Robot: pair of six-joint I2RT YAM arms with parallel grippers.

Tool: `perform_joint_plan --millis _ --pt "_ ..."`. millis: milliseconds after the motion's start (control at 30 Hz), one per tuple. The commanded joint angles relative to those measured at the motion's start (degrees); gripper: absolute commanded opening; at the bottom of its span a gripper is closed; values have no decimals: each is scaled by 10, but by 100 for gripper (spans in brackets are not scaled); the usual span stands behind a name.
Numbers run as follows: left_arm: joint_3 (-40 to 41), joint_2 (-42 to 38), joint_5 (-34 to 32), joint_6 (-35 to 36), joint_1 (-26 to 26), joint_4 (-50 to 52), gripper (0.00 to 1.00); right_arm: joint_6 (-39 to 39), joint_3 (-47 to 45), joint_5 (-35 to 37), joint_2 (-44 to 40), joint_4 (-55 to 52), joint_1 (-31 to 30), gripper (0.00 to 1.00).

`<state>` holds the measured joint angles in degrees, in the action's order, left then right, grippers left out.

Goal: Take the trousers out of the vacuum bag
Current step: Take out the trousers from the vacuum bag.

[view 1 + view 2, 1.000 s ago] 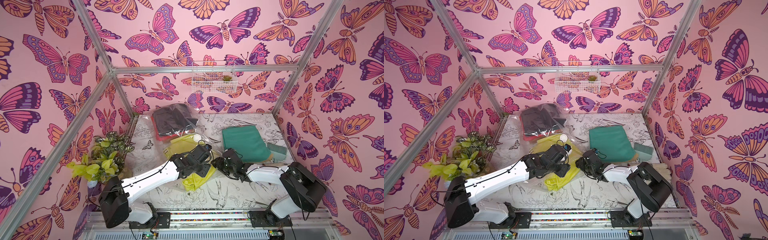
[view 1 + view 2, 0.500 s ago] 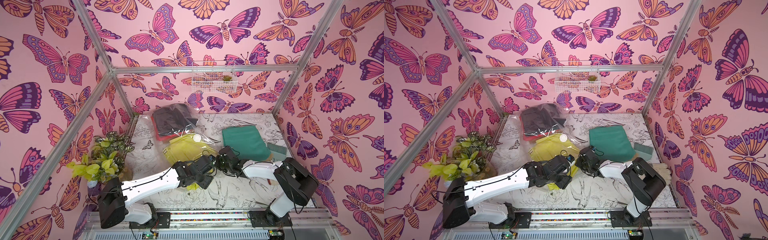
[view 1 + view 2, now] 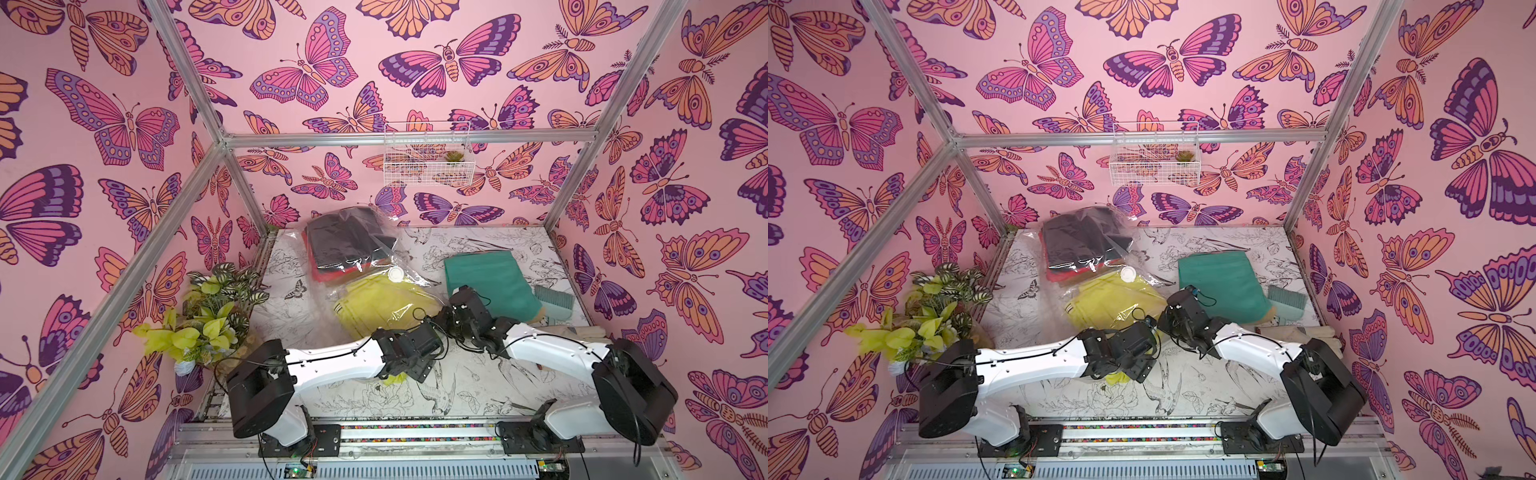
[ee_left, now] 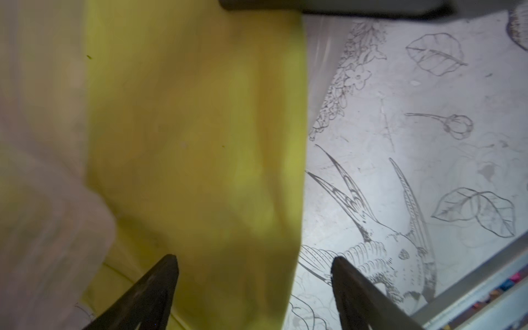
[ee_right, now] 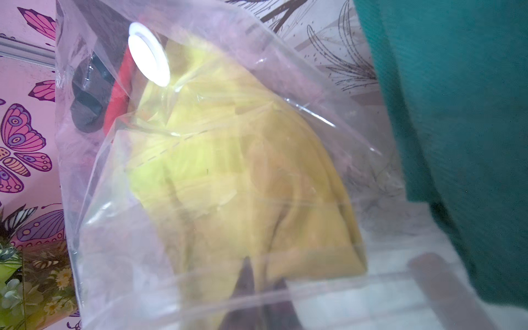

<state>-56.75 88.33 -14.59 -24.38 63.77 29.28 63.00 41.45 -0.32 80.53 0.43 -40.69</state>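
Note:
The vacuum bag [image 3: 374, 253] lies crumpled at the back left, white valve cap [image 3: 395, 274] up. Black trousers [image 3: 345, 237] and red trousers [image 3: 332, 276] sit deep inside it. Yellow trousers [image 3: 382, 307] bulge at its mouth, one end trailing out under my left wrist. Green trousers [image 3: 490, 286] lie on the table outside the bag. My left gripper [image 4: 254, 258] is open, hovering over the yellow trousers [image 4: 200, 143]. My right gripper [image 5: 264, 268] is at the bag's mouth, shut on the vacuum bag [image 5: 200, 300], its fingers showing through the plastic.
A potted plant [image 3: 208, 316] stands at the front left. A teal brush [image 3: 555, 299] and pale gloves [image 3: 582, 330] lie at the right edge. A wire basket [image 3: 428, 153] hangs on the back wall. The metal rail [image 3: 415, 428] runs along the front.
My left gripper has drawn back toward the front edge and opened wider. My right gripper has risen at the bag's mouth and shut.

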Motion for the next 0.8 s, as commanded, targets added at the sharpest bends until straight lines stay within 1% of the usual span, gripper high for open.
perform_joint_plan --millis 0,167,367,567,767 --pt "8 13 -54 -25 1 -15 89 -4 3 16 -28 -21 5 0" --pt "7 28 -30 -23 2 -20 91 -4 6 19 -47 -36 14 0" --pt "23 25 -21 -16 13 -20 92 -11 18 15 -61 -53 24 0" --pt "41 22 -11 -15 19 -12 82 -12 19 11 -69 -60 30 0" --pt "51 14 -4 -18 27 1 79 -16 23 9 -71 -65 35 0"
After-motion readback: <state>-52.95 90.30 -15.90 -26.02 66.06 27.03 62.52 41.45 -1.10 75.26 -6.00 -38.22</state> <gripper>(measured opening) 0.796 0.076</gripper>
